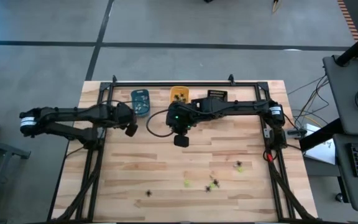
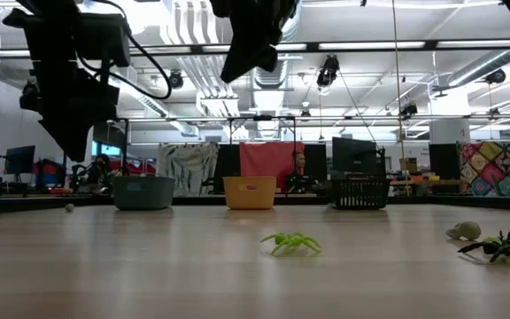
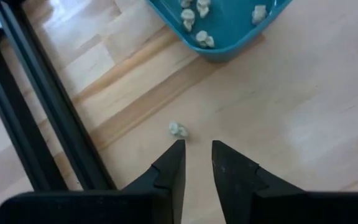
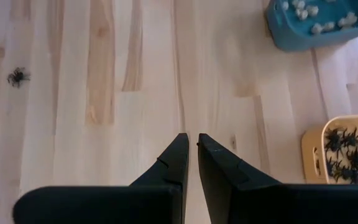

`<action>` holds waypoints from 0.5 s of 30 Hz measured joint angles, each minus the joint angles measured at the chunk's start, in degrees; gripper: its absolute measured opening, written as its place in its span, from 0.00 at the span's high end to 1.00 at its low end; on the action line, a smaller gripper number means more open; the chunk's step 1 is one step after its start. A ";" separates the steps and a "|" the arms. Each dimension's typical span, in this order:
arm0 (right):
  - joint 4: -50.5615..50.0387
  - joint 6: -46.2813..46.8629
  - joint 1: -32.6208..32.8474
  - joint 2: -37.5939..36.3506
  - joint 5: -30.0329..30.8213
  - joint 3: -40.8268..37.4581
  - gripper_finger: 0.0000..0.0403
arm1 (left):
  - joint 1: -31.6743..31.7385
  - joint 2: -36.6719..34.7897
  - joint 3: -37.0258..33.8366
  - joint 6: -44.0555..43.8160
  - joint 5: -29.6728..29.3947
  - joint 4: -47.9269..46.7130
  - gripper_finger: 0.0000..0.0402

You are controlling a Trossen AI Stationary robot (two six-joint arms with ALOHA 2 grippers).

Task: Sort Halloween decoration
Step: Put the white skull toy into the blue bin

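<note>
On the wooden table (image 1: 135, 162) three small trays stand in a row at twelve o'clock: a blue tray (image 1: 140, 101) holding pale figures, an orange tray (image 1: 179, 94) holding black spiders, and a black tray (image 1: 217, 96). The left gripper (image 1: 131, 129) hangs just at seven o'clock of the blue tray, its jaws a narrow gap apart with nothing between them; a pale figure (image 3: 178, 129) lies on the wood just beyond its fingertips. The right gripper (image 1: 181, 140) hangs near the table's middle, jaws closed on nothing. Loose pieces remain toward five and six o'clock: yellow-green spiders (image 2: 291, 242) and black spiders (image 2: 505, 245), and another black spider (image 4: 18, 76) lies well apart.
</note>
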 joint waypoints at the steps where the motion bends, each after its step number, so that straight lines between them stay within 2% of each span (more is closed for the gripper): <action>1: -0.13 0.09 0.09 0.00 -0.01 -0.44 0.93 | 0.70 0.03 0.00 0.87 0.76 0.09 0.85; 8: -0.36 0.43 0.73 0.00 -0.08 -2.61 0.93 | 4.37 -0.01 -0.67 1.77 1.31 1.27 0.90; 15: -0.30 0.87 1.83 -0.05 -0.08 -2.71 0.93 | 5.18 0.03 -6.91 -0.08 1.82 10.37 0.91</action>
